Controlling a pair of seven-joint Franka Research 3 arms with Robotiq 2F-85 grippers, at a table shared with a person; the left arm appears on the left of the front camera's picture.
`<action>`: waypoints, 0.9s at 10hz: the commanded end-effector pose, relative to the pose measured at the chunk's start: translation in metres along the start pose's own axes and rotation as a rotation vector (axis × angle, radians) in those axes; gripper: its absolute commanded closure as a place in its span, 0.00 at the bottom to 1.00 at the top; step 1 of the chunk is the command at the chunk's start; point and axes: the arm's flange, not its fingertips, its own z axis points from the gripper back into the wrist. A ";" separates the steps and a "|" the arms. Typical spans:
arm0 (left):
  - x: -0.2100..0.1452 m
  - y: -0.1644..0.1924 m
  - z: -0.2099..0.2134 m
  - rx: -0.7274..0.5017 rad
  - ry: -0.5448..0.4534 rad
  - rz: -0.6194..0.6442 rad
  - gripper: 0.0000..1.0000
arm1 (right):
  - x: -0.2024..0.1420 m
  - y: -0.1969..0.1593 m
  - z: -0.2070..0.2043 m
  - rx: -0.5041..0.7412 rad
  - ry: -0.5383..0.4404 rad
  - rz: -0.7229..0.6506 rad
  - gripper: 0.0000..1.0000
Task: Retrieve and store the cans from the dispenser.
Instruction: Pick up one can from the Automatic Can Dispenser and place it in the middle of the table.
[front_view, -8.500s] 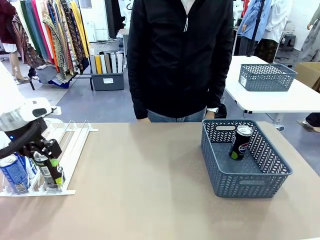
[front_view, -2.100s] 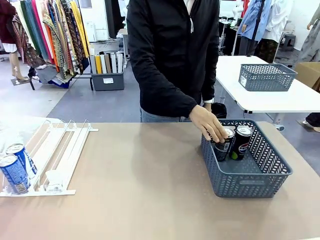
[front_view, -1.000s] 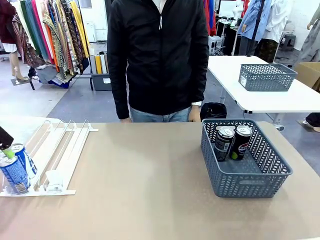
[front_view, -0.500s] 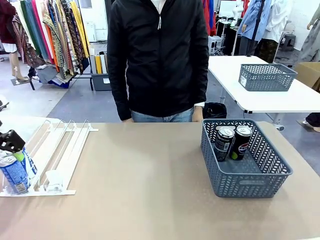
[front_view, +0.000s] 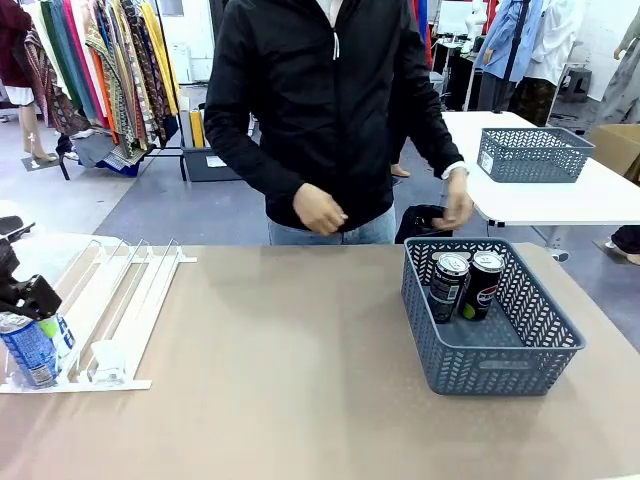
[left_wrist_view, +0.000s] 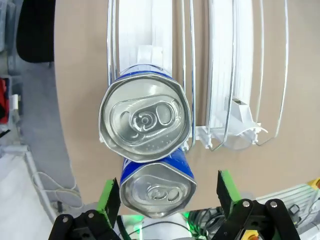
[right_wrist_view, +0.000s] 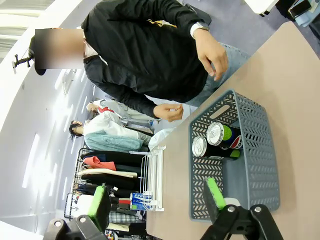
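Two blue cans stand in the left lane of the white dispenser (front_view: 125, 295), one (front_view: 28, 350) at the front stop and one (front_view: 58, 333) close behind it. My left gripper (front_view: 33, 305) hangs open right above the front one. From the left wrist I see both silver tops: one can (left_wrist_view: 145, 120) farther off, the other (left_wrist_view: 157, 191) between my green pads (left_wrist_view: 111, 197), untouched. Two black cans (front_view: 448, 285) (front_view: 482, 283) stand in the grey basket (front_view: 500, 370). My right gripper (right_wrist_view: 157, 200) is open and empty, high above the table, looking nearly level across the basket (right_wrist_view: 250, 175) and the dispenser (right_wrist_view: 152, 180).
A person in a black jacket stands at the far edge, one hand (front_view: 320, 210) at the waist, the other hand (front_view: 458, 205) just above the basket's far rim. The dispenser's right lane holds nothing. Bare tabletop (front_view: 290, 360) lies between dispenser and basket.
My left gripper has come in from the left edge and now sits over the front blue can. The person's hands have lifted forward from their sides.
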 end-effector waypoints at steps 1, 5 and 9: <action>-0.011 0.000 -0.010 0.047 -0.014 0.018 0.00 | 0.004 0.001 -0.002 0.025 -0.019 0.024 0.00; -0.008 0.000 -0.012 0.069 -0.019 0.022 1.00 | 0.004 0.001 -0.002 0.025 -0.019 0.024 0.00; -0.004 -0.003 -0.008 0.078 -0.040 0.020 1.00 | 0.004 0.001 -0.002 0.025 -0.019 0.024 0.00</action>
